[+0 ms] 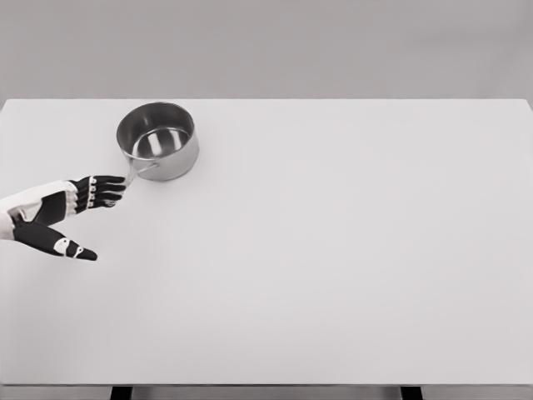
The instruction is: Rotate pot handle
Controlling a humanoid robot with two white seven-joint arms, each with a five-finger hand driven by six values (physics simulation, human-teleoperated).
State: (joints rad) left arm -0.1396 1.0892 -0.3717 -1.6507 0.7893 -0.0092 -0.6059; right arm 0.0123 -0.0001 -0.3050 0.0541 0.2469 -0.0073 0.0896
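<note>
A bare simulated test setup rather than any lived-in room: a plain white desk on dark legs against a featureless grey backdrop.

White table w/ dark legs, grey wall behind.

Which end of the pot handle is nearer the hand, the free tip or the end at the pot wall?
The free tip of the handle: it points down-left toward the left hand's fingertips, while the other end joins the pot farther up-right.
</note>
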